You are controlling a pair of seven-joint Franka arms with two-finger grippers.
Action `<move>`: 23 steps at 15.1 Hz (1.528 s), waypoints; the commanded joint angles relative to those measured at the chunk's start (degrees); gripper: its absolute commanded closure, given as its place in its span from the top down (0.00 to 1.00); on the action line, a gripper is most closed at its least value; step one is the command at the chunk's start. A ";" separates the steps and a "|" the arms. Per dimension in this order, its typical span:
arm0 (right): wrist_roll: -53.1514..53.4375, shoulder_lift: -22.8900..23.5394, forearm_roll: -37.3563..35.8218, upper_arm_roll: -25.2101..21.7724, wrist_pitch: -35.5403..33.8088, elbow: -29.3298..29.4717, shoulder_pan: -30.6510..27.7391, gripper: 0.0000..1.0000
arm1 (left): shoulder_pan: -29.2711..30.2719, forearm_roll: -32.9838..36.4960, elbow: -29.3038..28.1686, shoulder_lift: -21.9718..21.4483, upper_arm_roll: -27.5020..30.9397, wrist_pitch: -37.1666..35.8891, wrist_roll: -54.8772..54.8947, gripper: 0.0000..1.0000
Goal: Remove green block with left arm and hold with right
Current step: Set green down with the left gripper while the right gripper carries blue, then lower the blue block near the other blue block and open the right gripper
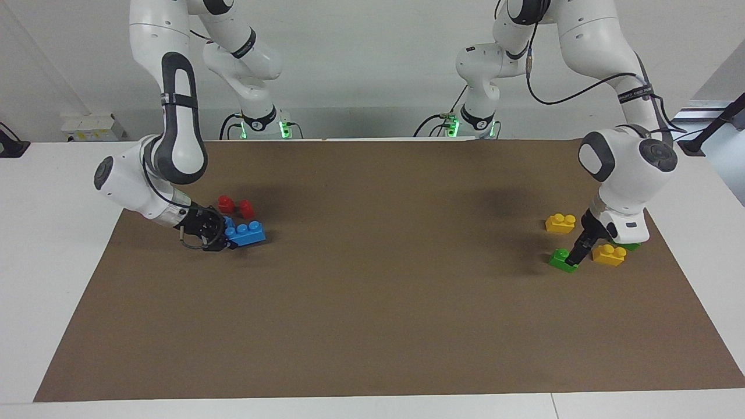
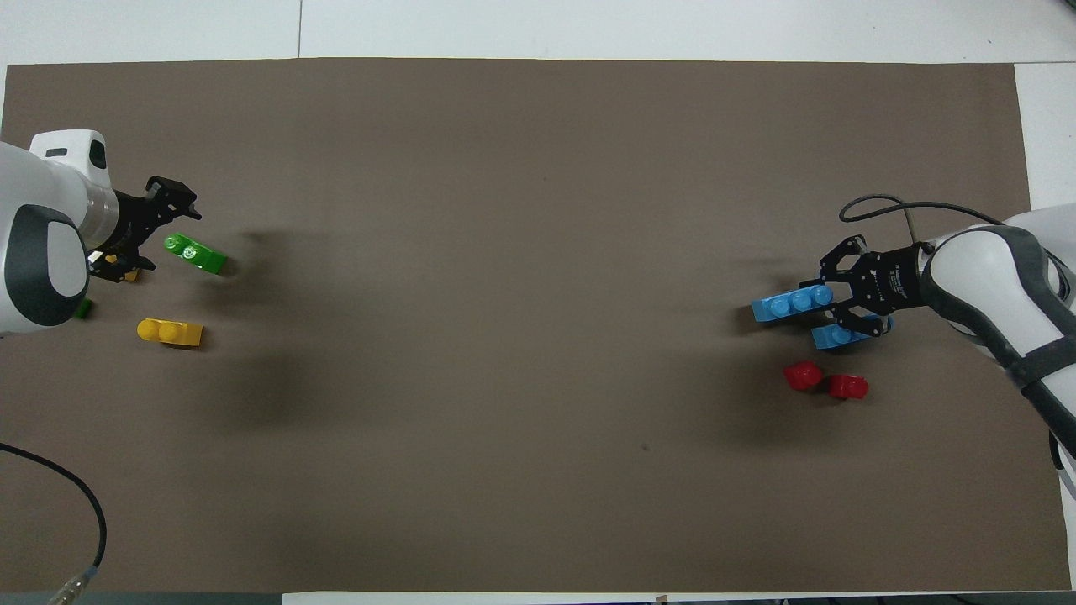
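Observation:
The green block (image 1: 560, 259) (image 2: 195, 253) lies on the brown mat at the left arm's end, tilted, with nothing holding it. My left gripper (image 1: 577, 255) (image 2: 168, 239) stands open right beside it, raised above the mat. A second green piece (image 1: 632, 246) (image 2: 81, 309) peeks out from under the left wrist. My right gripper (image 1: 220, 236) (image 2: 834, 301) is shut on a blue three-stud brick (image 1: 245, 233) (image 2: 793, 303), low over the mat at the right arm's end.
Two yellow bricks (image 1: 560, 223) (image 1: 609, 255) flank the left gripper; the overhead view shows one in full (image 2: 170, 332). Another blue brick (image 2: 841, 337) lies partly under the right gripper. Two red blocks (image 1: 226, 203) (image 1: 247, 208) sit nearer to the robots than the blue bricks.

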 commanded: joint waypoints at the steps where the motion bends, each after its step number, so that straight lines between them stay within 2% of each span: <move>1: -0.60 1.17 -1.16 0.84 0.40 0.48 -1.00 0.00 | -0.76 0.74 -0.79 -4.77 0.18 -5.61 8.37 1.00; 7: -0.16 2.50 0.24 1.01 3.22 0.39 0.84 0.00 | -0.76 0.74 -0.79 -12.86 -0.09 -14.74 29.82 1.00; 12: 0.37 3.11 2.61 1.01 4.44 -0.05 2.25 0.00 | -3.04 0.74 -1.14 -20.51 -0.09 -23.54 31.61 1.00; 17: 0.36 3.55 2.61 1.10 4.89 0.04 2.25 0.00 | -5.16 0.65 -0.97 -23.68 -0.26 -24.69 31.61 1.00; 23: 0.36 3.55 2.61 1.10 5.15 0.04 2.33 0.00 | -5.25 0.74 0.70 -23.77 -0.35 -26.27 31.52 1.00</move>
